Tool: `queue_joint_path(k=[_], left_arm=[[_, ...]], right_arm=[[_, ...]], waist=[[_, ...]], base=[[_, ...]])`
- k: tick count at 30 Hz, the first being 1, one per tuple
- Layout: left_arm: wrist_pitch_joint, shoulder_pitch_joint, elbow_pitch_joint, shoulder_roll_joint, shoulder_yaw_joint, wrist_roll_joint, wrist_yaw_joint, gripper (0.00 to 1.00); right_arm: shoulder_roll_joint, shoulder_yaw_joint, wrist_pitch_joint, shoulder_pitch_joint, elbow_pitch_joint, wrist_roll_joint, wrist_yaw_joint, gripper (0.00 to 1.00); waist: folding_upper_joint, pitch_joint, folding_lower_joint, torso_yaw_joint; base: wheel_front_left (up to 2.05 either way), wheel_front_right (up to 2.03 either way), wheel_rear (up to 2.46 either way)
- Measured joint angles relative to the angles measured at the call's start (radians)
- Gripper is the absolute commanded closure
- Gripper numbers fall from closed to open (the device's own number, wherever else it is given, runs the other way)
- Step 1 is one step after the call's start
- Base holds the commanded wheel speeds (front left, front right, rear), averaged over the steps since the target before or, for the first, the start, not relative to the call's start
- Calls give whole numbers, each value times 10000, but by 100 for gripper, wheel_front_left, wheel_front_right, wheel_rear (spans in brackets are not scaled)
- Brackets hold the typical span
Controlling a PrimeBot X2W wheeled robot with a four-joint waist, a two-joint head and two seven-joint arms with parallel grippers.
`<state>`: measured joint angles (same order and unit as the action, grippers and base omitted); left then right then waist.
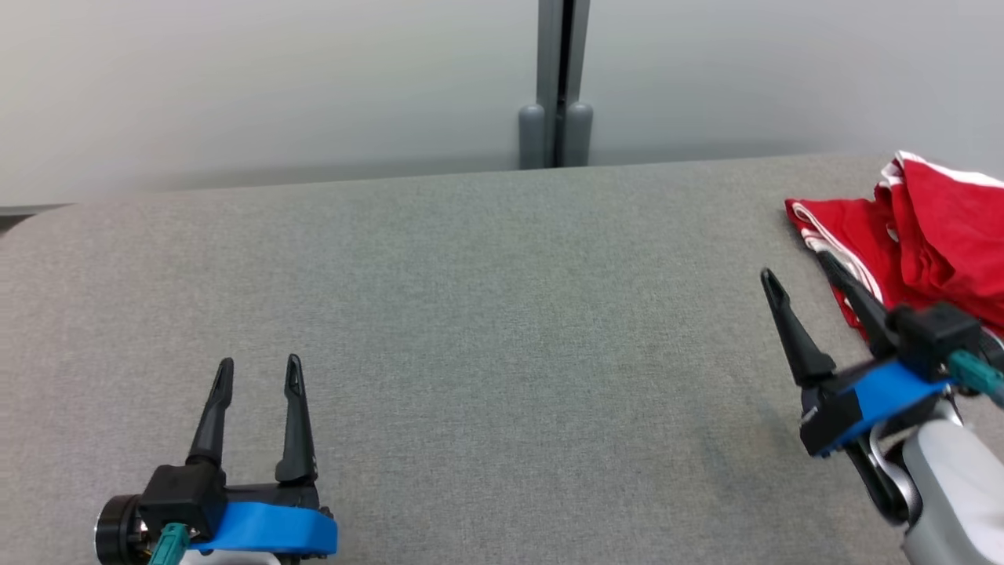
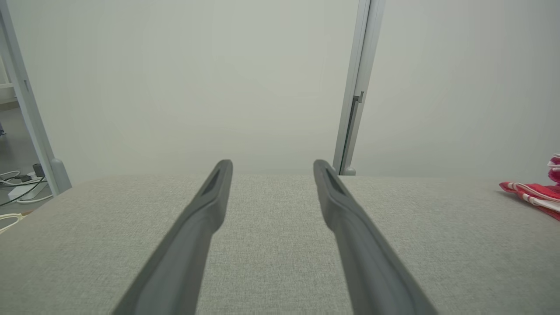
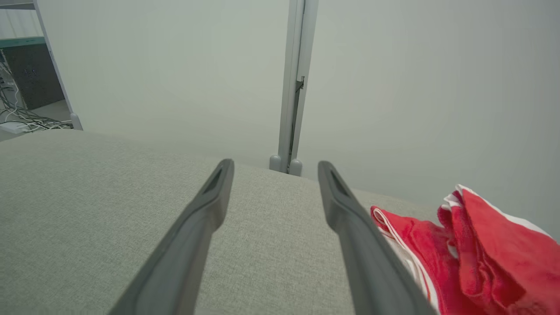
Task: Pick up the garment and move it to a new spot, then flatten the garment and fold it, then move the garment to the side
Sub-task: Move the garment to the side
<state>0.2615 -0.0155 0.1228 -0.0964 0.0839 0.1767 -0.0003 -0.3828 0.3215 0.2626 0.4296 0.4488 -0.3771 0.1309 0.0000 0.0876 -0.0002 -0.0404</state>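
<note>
1. Plenty of bare room on the grey woven-cloth tabletop [image 1: 486, 314], from the rounded far left corner across the middle, up to the loosely folded red fabric garment with white stripe trim [image 1: 941, 227] at the far right corner.
2. Far edge straight, backed by pale wall panels and a grey upright metal post [image 1: 557, 78]; past the left edge, down on the floor, a tangle of pale cables [image 2: 17, 183].
3. By the near left edge, the left gripper [image 1: 260, 362]: released, two long dark fingers spread with only bare cloth between them, well apart from the garment.
4. Near the right edge, the right gripper [image 1: 796, 265]: also released, fingers parted wide and empty, leaning toward the far left; outer finger crossing the garment's near hem in the head view, perhaps touching it.
5. Garment cut off by the right border in the head view and in the left wrist view [image 2: 531, 194]; its near part hidden behind one finger in the right wrist view [image 3: 481, 245].
6. Loosely folded in layers: a flatter flap with white stripes along its hem toward the middle of the tabletop, a taller heap of soft red folds behind it, white-edged on top.
</note>
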Motion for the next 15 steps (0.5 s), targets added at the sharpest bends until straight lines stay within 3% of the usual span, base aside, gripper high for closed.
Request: queue_joint_path(k=[8,15], left_arm=[[2,106,316,77,84,58,-140,0],[2,114,525,88,38,54,-182,0]], right_arm=[[725,-1733,0,-2212,-1281,589,0,0],[1795,-2765,-328,-3329,-2320,1080,0,0]], waist=[[0,-281,0,268],[0,-369,1,335]], base=[[0,0,0],[0,0,0]])
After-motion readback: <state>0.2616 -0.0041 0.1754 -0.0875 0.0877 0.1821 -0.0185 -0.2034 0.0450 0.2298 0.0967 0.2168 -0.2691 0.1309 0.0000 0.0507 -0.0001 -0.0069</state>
